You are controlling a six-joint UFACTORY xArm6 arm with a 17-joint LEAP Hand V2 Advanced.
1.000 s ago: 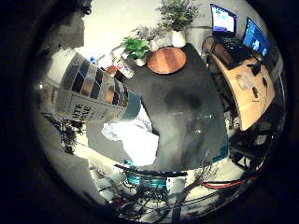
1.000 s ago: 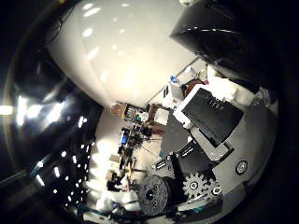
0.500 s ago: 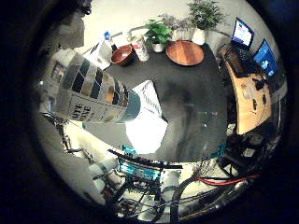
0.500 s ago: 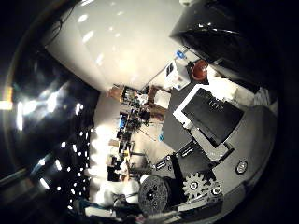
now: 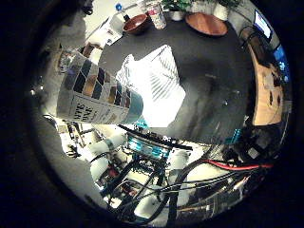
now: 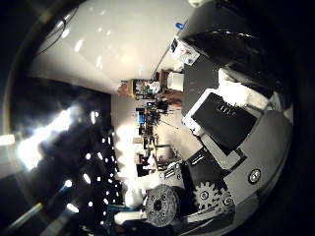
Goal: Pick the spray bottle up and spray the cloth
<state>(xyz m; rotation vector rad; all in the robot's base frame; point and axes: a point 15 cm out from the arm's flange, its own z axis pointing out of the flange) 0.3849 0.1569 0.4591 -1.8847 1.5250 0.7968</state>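
White cloth point(image 5: 154, 85) lies soft on the dark bench point(image 5: 213, 90). The stiff, light-looking spray bottle point(image 5: 97, 92) is held tight in the hand point(image 6: 221, 147).

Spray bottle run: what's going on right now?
The spray bottle, with its patterned label, sits close to the palm, off the dark table. The white cloth lies crumpled on the table, near the bottle. Parts of the robot hand show, but its grip can't be made out. A brown bowl stands at the table's far edge.
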